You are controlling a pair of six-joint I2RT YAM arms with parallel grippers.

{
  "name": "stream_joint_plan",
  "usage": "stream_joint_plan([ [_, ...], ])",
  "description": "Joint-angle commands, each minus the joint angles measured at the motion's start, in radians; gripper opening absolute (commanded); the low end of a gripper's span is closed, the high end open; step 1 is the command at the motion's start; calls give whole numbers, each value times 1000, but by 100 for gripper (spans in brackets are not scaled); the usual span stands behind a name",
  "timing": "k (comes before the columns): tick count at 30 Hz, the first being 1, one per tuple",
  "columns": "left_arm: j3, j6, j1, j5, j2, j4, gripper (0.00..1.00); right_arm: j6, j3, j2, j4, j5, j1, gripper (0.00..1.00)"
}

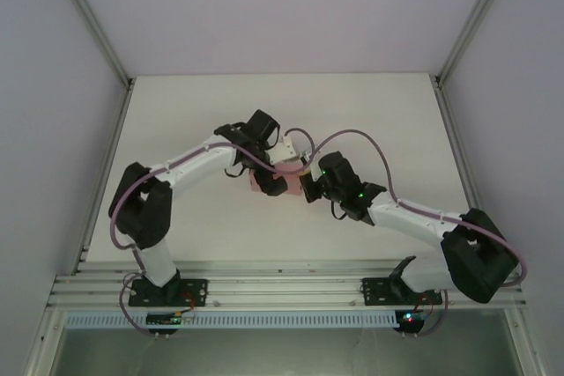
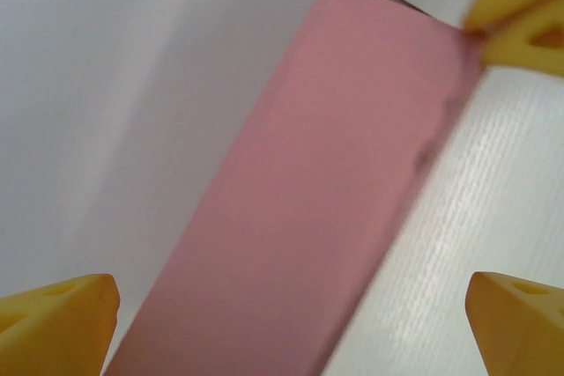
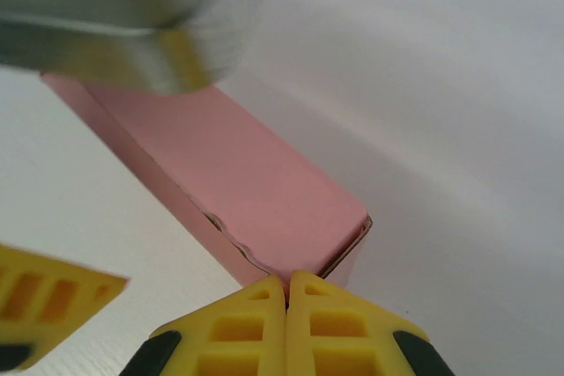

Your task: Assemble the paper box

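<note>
Paper box [image 2: 300,200] is held above the table [image 2: 502,200] between the wide-apart left fingers [image 2: 62,323]; right fingers [image 3: 256,328], pressed together, touch its end, probably holding it.

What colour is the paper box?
The paper box is plain pink; the left wrist view shows it best.

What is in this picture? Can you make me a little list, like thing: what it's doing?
box: pink paper box, folded up, long and flat, held above the white table
left gripper: open wide, with the box between its yellow fingers
right gripper: shut, its tips against one end corner of the box
where: above the middle of the table, where the two arms meet
</note>
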Motion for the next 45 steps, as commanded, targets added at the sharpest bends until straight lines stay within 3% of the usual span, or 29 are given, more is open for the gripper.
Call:
stream_joint_plan([
  [1,-48,-32,-15,-58,-108,26,100,40,23,23,-143,48,4,0],
  [6,-131,-127,-2,-197,-222,56,100,40,69,25,-212,22,1,0],
  [12,-256,-156,47,-237,-341,98,100,21,131,29,-253,-88,-11,0],
  [19,-306,-92,135,-97,-370,197,100,-40,243,66,-393,-209,-71,4],
  [24,-290,34,138,-52,-309,237,100,-66,269,71,-407,-239,-106,19],
  [26,-255,46,145,-58,-269,221,100,-66,272,69,-406,-251,-111,43],
  [29,-196,49,154,-58,-211,174,99,-66,268,63,-389,-249,-110,64],
  [30,-183,49,156,-66,-195,163,99,-68,271,62,-386,-224,-108,67],
  [38,-192,50,159,-44,-194,168,100,-84,269,81,-358,-156,-89,64],
  [45,-194,55,169,-36,-217,159,100,-101,284,141,-321,-177,-90,48],
])
